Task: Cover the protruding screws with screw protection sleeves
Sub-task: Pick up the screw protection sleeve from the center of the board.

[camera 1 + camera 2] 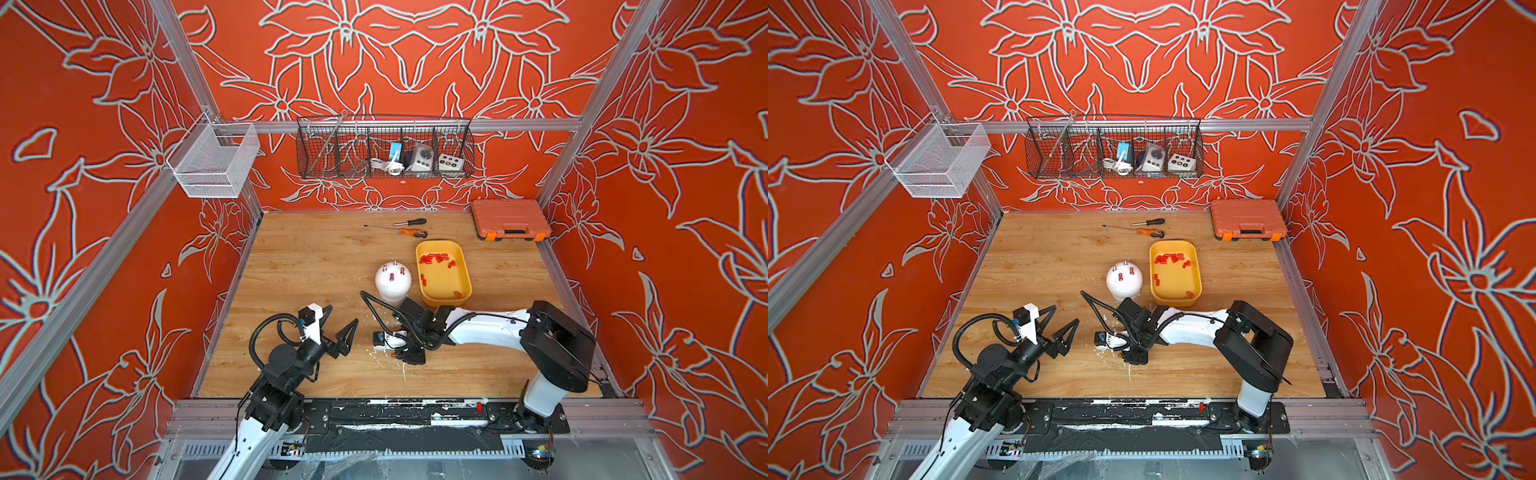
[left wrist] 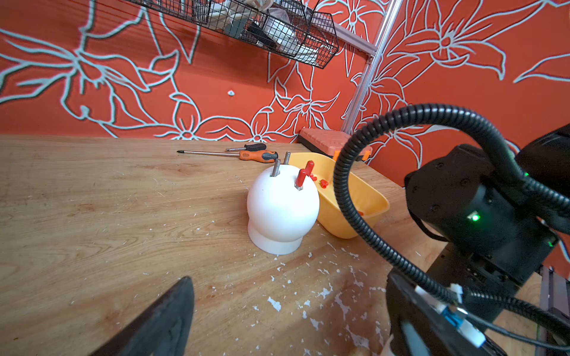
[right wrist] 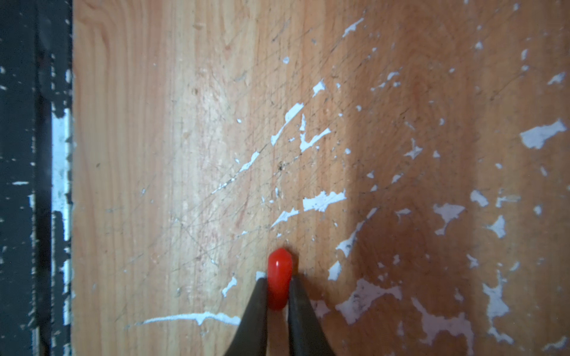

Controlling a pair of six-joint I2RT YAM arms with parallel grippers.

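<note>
Pinched shut on a single red sleeve, our right claw points down at the scuffed wooden table on the near side of the white dome; in the wrist view we see its two dark fingers pressing the sleeve's sides, with the rounded end poking out past their tips; whether that sleeve rests on the wood or sits just clear of it we cannot tell; white flecks scatter the boards around it.

Also nearer than the dome, and off toward the left arm's side of it, our left claw hangs over the table with its jaws spread wide, gripping nothing.

On the dome itself we count four screws standing up from the top; the two on its far side are bare grey thread; the two on its near side each wear a fitted red cap.

Just beside the dome, on the right arm's side, sits the yellow tray; most of the loose sleeves bunch at its far end, and a few lie at its near end.

Beyond the dome two screwdrivers lie side by side; the nearer one has an orange and black handle, the farther one a black handle.

Farther again, toward the right arm's side of the dome, a closed orange case sits at the table's back corner.

High behind the dome a black wire basket hangs on the back rail, holding small devices and a white cable; a white mesh basket hangs on the rail at the left arm's side.
</note>
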